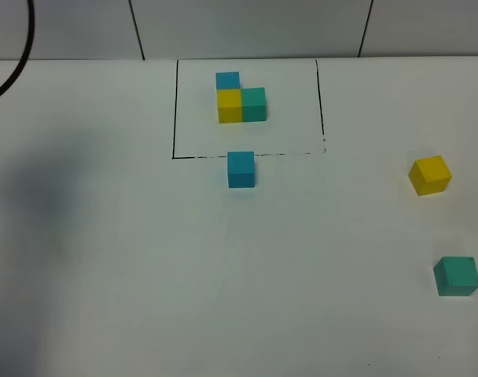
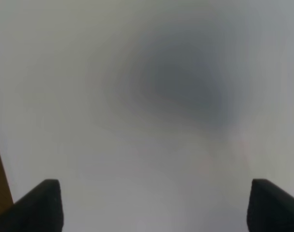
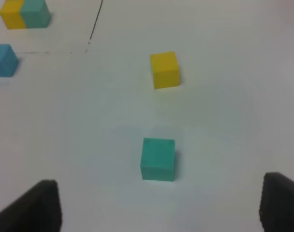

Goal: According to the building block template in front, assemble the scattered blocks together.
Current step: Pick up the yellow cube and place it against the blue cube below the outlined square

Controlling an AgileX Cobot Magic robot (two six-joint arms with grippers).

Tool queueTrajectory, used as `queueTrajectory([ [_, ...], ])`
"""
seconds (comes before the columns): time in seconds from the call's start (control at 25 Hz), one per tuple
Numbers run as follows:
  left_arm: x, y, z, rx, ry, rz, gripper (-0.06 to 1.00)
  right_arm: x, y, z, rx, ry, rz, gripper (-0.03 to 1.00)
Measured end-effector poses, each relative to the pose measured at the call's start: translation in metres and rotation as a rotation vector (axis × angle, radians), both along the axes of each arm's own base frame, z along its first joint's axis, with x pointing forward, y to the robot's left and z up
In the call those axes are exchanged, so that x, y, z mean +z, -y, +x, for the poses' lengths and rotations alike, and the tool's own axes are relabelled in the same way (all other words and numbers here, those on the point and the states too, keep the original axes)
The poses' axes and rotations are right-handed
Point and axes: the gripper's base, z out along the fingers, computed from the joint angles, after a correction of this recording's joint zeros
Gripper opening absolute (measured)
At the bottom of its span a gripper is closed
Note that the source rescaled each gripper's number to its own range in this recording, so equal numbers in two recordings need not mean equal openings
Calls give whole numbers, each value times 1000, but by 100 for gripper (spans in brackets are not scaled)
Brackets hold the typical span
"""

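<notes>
assembly not begun: left fingers [image 2: 40, 208] and right fingers [image 3: 36, 208] stand spread, empty. teal-green cube [image 1: 457, 276] and yellow cube [image 1: 429, 174] lie apart near the right edge of the surface [image 1: 145, 275]; blue cube [image 1: 240, 170] sits at the near frame line of the template [image 1: 240, 104], none joined.

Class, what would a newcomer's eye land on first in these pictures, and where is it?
Bright colours on white stand out: the building block template, an L of blue, yellow and teal-green cubes in a black-line rectangle, sits at the far middle. A loose blue cube sits at its near line; a yellow cube and a teal-green cube lie apart on the right.
</notes>
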Motion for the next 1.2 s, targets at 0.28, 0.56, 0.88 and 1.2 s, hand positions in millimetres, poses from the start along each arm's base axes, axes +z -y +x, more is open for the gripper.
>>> queueTrajectory([
  [0.28, 24, -4, -103, 71, 164, -14, 91, 0, 0, 0, 0, 0, 0, 67],
  [0.56, 19, -6, -193, 91, 375, -41, 91, 0, 0, 0, 0, 0, 0, 67],
  [0.88, -18, -2, -259, 78, 503, -109, 91, 0, 0, 0, 0, 0, 0, 67],
  [1.2, -63, 1, -292, 62, 567, -160, 91, 0, 0, 0, 0, 0, 0, 67],
])
